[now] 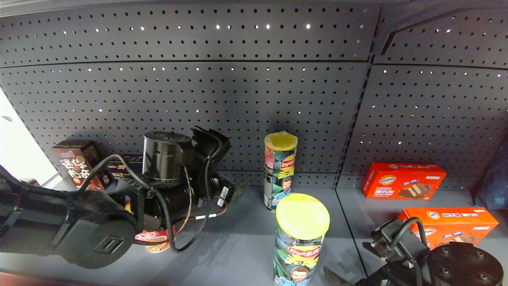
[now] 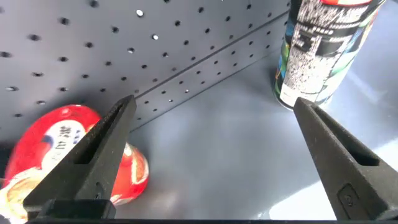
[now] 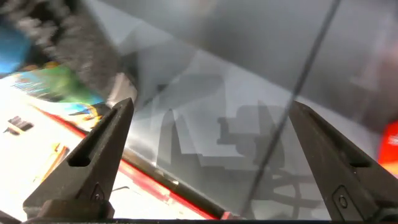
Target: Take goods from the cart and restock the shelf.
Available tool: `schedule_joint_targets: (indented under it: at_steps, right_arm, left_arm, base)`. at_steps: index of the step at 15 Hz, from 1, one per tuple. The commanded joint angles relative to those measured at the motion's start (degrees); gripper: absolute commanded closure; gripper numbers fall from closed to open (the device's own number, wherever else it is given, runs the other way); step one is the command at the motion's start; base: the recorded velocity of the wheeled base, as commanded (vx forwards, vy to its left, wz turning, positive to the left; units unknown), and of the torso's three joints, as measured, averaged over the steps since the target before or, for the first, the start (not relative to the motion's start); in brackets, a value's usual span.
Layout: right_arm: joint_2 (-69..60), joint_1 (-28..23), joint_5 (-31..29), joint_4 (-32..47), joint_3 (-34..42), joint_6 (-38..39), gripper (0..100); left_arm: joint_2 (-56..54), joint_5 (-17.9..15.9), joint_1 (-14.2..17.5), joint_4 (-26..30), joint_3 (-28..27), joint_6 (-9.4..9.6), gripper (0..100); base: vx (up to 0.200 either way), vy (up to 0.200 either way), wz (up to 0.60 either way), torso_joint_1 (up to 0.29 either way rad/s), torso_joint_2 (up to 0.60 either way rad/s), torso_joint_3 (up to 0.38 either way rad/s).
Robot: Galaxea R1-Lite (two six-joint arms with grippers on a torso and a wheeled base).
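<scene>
The right end effector (image 3: 211, 163) is held wide open and empty at the front lip of the shelf (image 1: 238, 254), just beside the nearer chip can (image 1: 301, 238). It is moving low over the shelf there. That can stands upright with its yellow lid on, so its contents cannot be seen.

The left end effector (image 2: 211, 165) is likewise spread wide, with nothing between its fingers, and is pointed along the shelf floor. A red instant-noodle cup (image 2: 68, 152), sealed and standing upright, is just beside one finger. It is judged to be the item being stocked.

Ahead of the open fingers, a second lidded chip can (image 2: 323, 50) stands upright near the pegboard back panel (image 2: 124, 43). Behind this arm a brown snack box (image 1: 77, 163) is stood against the panel, and well apart, in the adjoining bay, two closed orange boxes (image 1: 403, 180) lie flat, faces outward.
</scene>
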Motion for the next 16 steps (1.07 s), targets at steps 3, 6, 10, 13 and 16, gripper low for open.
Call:
schedule_joint_targets:
  at_steps: [3,6,10,13,16]
  right_arm:
    - [3.66,1.83,-0.1,-0.07,-2.55,-0.06,0]
    - [5.41,1.91,-0.1,-0.42,-4.39,-0.06,0]
    - [6.47,2.0,-0.1,-0.5,-4.92,-0.06,0]
    - [7.08,2.0,-0.01,-0.5,-5.45,0.03,0]
    - [7.52,2.0,-0.01,-0.5,-6.06,0.03,0]
  left_arm:
    - [-1.96,-0.01,-0.03,-0.31,0.52,0.01,0]
    - [-1.96,-0.01,0.06,-0.49,0.87,0.01,0]
    - [-1.87,-0.1,0.06,-0.58,0.87,0.01,0]
    - [-1.69,-0.01,0.06,-0.67,0.87,0.01,0]
    - [-1.69,-0.01,0.06,-0.67,0.87,0.01,0]
  base:
    - [0.0,0.0,0.0,0.0,0.0,0.0]
    - [0.0,0.0,0.0,0.0,0.0,0.0]
    - [0.0,0.0,0.0,0.0,0.0,0.0]
    - [0.0,0.0,0.0,0.0,0.0,0.0]
    - [0.0,0.0,0.0,0.0,0.0,0.0]
